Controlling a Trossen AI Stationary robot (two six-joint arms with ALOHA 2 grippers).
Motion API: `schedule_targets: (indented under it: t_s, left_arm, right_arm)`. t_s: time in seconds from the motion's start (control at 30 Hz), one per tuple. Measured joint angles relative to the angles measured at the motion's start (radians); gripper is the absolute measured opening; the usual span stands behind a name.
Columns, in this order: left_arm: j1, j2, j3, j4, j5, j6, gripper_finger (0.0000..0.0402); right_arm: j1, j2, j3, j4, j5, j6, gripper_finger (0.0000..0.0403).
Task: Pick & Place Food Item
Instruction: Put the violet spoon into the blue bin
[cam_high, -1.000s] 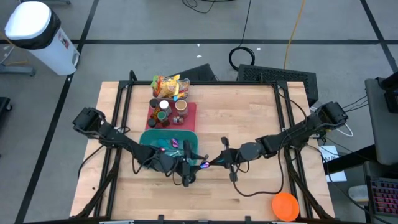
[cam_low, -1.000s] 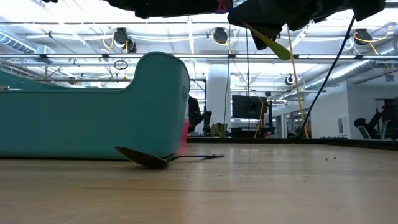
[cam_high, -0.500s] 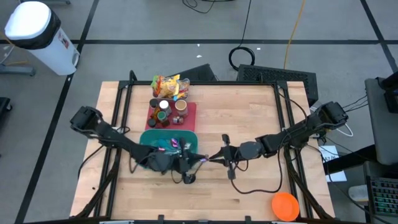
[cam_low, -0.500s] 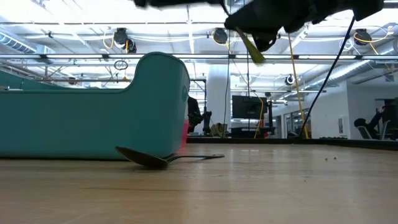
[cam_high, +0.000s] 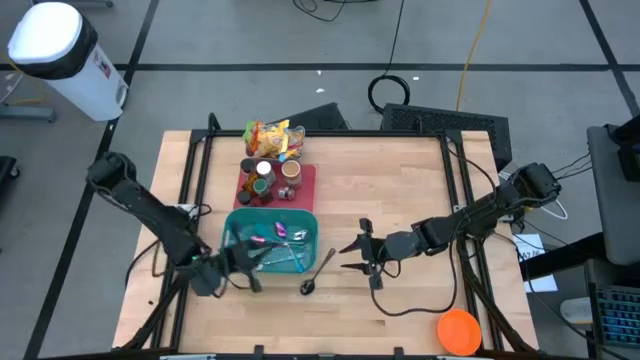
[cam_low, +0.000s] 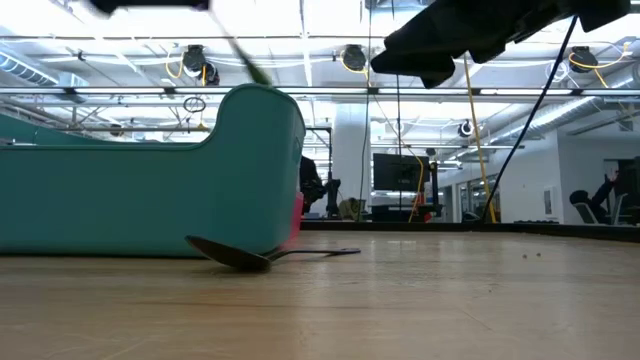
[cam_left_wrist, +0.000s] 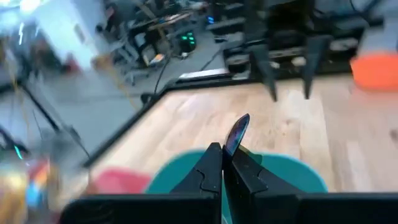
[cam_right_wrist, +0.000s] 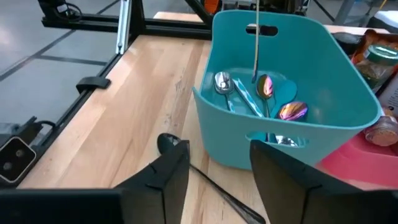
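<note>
My left gripper (cam_high: 246, 270) is at the near left side of the teal bin (cam_high: 312, 222) and is shut on a thin iridescent spoon (cam_left_wrist: 237, 130). The spoon reaches out over the bin and shows as a thin line (cam_right_wrist: 256, 37) in the right wrist view. My right gripper (cam_high: 348, 255) hovers open to the right of the bin with nothing between its fingers. Several spoons (cam_right_wrist: 264, 93) lie in the bin. Jars (cam_high: 272, 178) on a red tray and snack bags (cam_high: 270, 135) sit behind the bin. My left gripper pinches one end of the spoon (cam_left_wrist: 229, 149) between its two fingers. The fingers lie nearly level, coming from the table's near left. The spoon sticks out forward along them, lifted clear above the bin. Which end is held I cannot tell.
A dark spoon (cam_high: 318, 272) lies on the wood by the bin's near right corner, its bowl (cam_right_wrist: 168, 142) toward the near edge. An orange disc (cam_high: 459, 330) sits at the near right corner. Bare wood lies between the bin and the right arm.
The spoon has passed from my right gripper to my left. My right gripper has opened and stayed in place. My left gripper has swung toward the table's left edge, rolling as it went, and has carried the spoon back over the bin.
</note>
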Motion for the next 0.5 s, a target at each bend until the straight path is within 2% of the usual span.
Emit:
schedule_targets:
  t_s: [0.2, 0.33, 0.5]
  left_arm:
    - [-0.068, -0.132, -0.232, 0.001, -0.126, -0.458, 0.0003]
    - [-0.068, -0.188, -0.345, 0.007, -0.099, -0.716, 0.0007]
    - [-0.043, -0.203, -0.397, 0.002, -0.021, -0.847, 0.0013]
  right_arm:
    - [-0.008, 0.02, 0.0, 0.022, 0.002, 0.001, 0.0165]
    - [-0.016, 0.079, 0.0, 0.085, 0.005, -0.014, 0.0163]
    - [-0.03, 0.202, 0.002, 0.2, -0.001, -0.073, 0.0169]
